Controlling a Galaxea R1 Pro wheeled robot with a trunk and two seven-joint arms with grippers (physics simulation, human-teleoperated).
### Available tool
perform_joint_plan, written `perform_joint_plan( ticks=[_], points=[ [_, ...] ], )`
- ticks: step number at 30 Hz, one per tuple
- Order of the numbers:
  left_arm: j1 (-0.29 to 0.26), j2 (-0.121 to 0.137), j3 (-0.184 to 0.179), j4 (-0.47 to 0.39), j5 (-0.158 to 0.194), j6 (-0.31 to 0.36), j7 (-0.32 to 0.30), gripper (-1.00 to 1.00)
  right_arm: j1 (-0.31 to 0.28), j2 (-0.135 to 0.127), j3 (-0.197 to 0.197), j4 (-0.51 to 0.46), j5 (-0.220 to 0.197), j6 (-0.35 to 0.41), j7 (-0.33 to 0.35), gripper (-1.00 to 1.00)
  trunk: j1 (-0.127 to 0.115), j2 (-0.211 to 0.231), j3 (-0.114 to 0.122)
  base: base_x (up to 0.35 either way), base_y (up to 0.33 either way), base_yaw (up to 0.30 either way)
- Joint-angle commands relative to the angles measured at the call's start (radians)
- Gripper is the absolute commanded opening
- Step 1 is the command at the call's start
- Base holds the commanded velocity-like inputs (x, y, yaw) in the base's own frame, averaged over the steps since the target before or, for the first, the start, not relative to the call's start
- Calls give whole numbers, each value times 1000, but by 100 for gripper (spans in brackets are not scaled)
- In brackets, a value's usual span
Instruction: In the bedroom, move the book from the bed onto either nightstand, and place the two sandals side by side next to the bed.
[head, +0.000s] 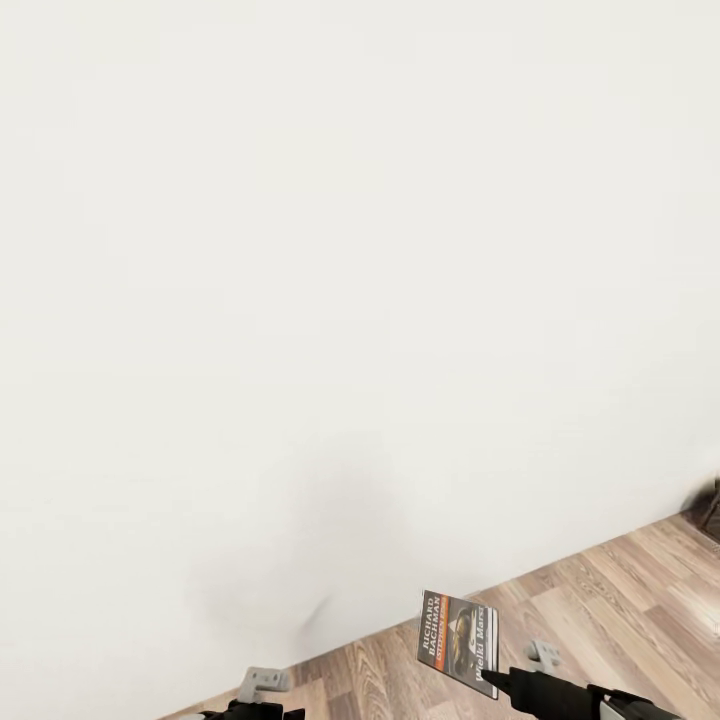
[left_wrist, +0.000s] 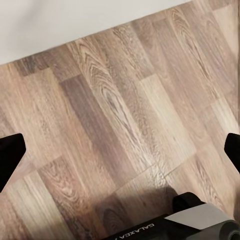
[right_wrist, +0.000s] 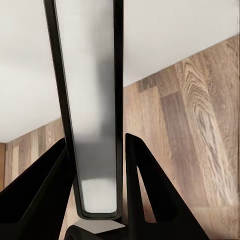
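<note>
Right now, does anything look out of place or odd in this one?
Nothing is damaged or spilled. The book is off the bed, held upright in the right pincer by its lower edge, above the wood floor near a white wall. The left pincer is open and empty.

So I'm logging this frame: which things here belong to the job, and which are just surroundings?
Job: book, clamped upright in the right tool.
Surroundings: white wall, wood floor, dark furniture edge, open left tool.
</note>
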Motion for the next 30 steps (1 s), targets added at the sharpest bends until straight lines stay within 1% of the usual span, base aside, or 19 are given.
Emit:
perform_joint_plan(
  ticks=[1,28,30],
  points=[
    [0,1,-5,-2,10,5,-2,100,-2,0,-12,2,6,6,2,-100,0,-1,-1,0,0,-264],
    [0,1,-5,-1,10,5,-2,100,-1,0,-13,2,6,6,2,-100,0,-1,-1,0,0,-258],
    [0,1,-5,-1,10,6,-2,100,-1,0,-12,2,6,6,2,-100,0,-1,-1,121,0,-255]
  ],
)
